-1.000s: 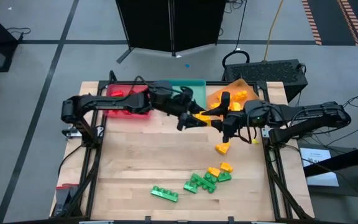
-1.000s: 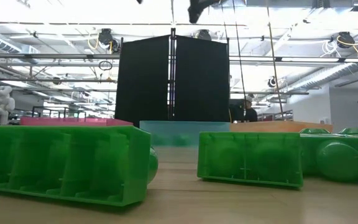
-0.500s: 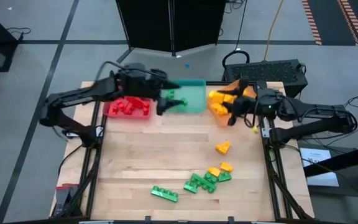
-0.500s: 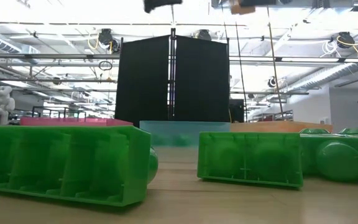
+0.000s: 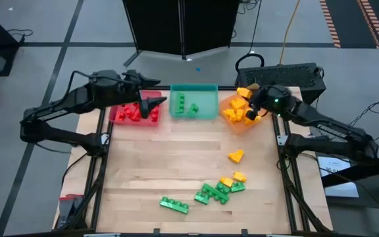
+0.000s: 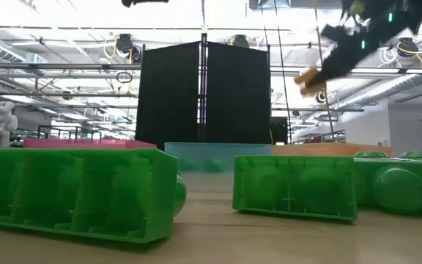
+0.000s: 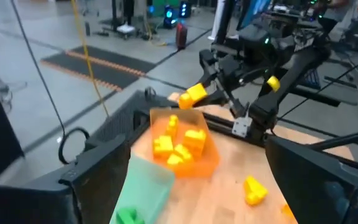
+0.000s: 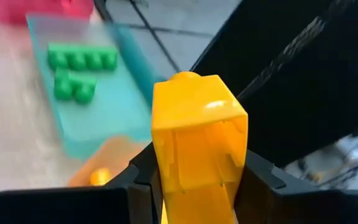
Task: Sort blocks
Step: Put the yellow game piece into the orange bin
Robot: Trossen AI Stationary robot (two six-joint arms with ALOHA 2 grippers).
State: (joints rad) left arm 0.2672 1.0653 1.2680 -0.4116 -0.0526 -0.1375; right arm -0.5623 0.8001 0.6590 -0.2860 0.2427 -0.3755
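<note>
Here we have the right gripper clamped on a yellow brick, which stands up between its fingers with one stud at the top end. The relation that matters is brick to orange tray: seen from above, the gripper hangs over the tray's far rim, so the tray's pile of yellow bricks lies just below and a little toward the table's middle from the fingertips. We judge that a release here would drop the brick close to the rim, so a small shift inward looks safer.

Our left gripper stands wide open and empty, between the red tray and the teal tray. The unsorted blocks, green and yellow, lie well away from both grippers on the near part of the table. The lone yellow wedge is nearer the right arm.
</note>
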